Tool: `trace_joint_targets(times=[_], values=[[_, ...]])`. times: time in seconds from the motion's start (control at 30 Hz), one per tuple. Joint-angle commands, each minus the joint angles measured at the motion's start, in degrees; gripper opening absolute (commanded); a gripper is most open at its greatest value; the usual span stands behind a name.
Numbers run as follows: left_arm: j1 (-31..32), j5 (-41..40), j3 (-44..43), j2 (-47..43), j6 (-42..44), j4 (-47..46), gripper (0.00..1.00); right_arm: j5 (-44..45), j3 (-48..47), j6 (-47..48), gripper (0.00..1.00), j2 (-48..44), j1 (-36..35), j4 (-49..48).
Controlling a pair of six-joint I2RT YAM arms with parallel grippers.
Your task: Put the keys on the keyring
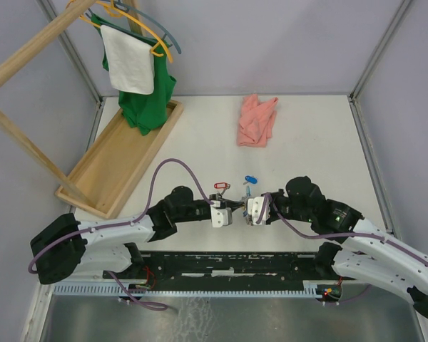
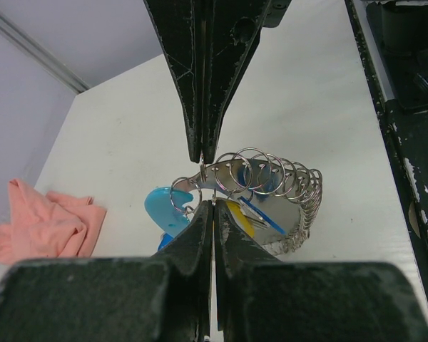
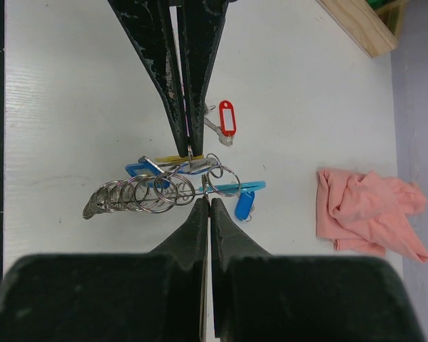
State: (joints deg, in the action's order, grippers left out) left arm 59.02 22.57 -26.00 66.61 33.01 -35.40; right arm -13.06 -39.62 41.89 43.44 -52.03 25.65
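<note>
Grey walls close in a white table (image 1: pixel 321 142). At its far left stands a wooden rack (image 1: pixel 28 50) over a long tray (image 1: pixel 103 178). From the rack hang a green shirt (image 1: pixel 153 107) and a white towel (image 1: pixel 128 60). A pink cloth (image 1: pixel 257 121) lies crumpled at the far middle.

Both arms reach in from the near edge and meet tip to tip at the table's centre. The keyring (image 3: pixel 146 192) sits between them. The left gripper (image 2: pixel 208 206) has its jaws pressed together, and the right wrist view shows its tip nipping a loop at the ring's end. The right gripper (image 3: pixel 205 203) is likewise closed on a thin metal piece there, though I cannot tell if that piece is a clasp or a blade. The row of small rings trails crosswise to the fingers, toward the arms' bases. The keyring's light-blue tag (image 2: pixel 164 206) points the other way.

Two loose keys lie just beyond, on the far side. The red key (image 3: pixel 227 120) is nearer the left arm and the blue key (image 3: pixel 244 205) nearer the right. A yellow tag (image 2: pixel 241 217) shows under the rings.

No writing can be read on any tag.
</note>
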Motion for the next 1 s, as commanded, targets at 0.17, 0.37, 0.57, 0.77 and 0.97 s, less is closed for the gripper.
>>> trace_joint_targets(times=[0.17,0.37,0.57,0.77,0.97], values=[[0.57,-1.61,-2.45,0.19,0.56,-3.98,0.03,-1.3,-0.81,-0.32,0.01,-0.2,-0.35,-4.23],[0.7,-1.56,-2.56,0.26,0.47,-3.98,0.03,-1.44,-0.9,-0.4,0.01,0.19,-0.33,-4.03],[0.7,-1.84,-2.67,0.43,0.35,-3.92,0.03,-1.6,-0.9,-0.43,0.01,0.2,-0.35,-4.07],[0.72,-1.81,-2.87,0.54,-0.01,-3.98,0.03,-1.7,-0.9,-0.41,0.01,0.24,-0.31,-4.0],[0.81,-0.91,-3.06,0.69,-0.03,-3.9,0.03,-0.92,-0.9,-0.62,0.01,0.24,-0.3,-4.24]])
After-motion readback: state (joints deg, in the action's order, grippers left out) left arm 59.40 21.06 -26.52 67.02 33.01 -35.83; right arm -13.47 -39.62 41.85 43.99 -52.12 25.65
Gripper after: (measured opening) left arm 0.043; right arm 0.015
